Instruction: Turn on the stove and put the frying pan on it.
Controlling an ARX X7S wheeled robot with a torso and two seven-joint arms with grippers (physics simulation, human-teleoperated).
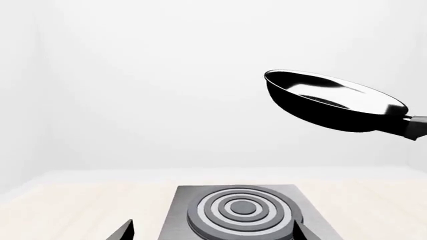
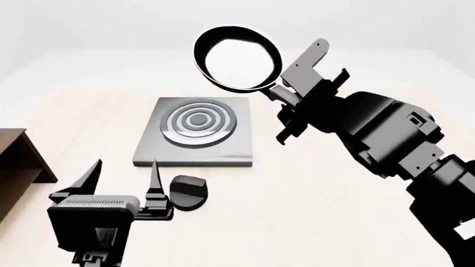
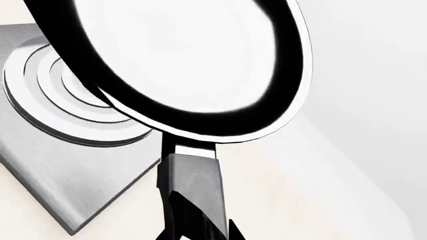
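Nearest, the left pincer [image 2: 126, 177] hangs open and empty above the desk [image 2: 312, 194], beside a black knob [image 2: 187, 192]. Beyond, the stove [image 2: 197, 133] lies flat. The right pincer [image 2: 286, 100] grips the frying pan [image 2: 237, 58] by its handle, held in the air above the stove's far edge.

The table [image 2: 349, 183] is wide and flat, with a pale, light wood top. A square grey stove [image 2: 194, 132] lies flat on it, near the middle. The stove has round rings on top, one inside the other. A small round black knob [image 2: 187, 192] sits on the table just in front of the stove, close to its front edge but not touching it. At the left edge of the head view, a dark brown shelf [image 2: 19, 161] stands on the table, well apart from the stove. Only part of the shelf shows.
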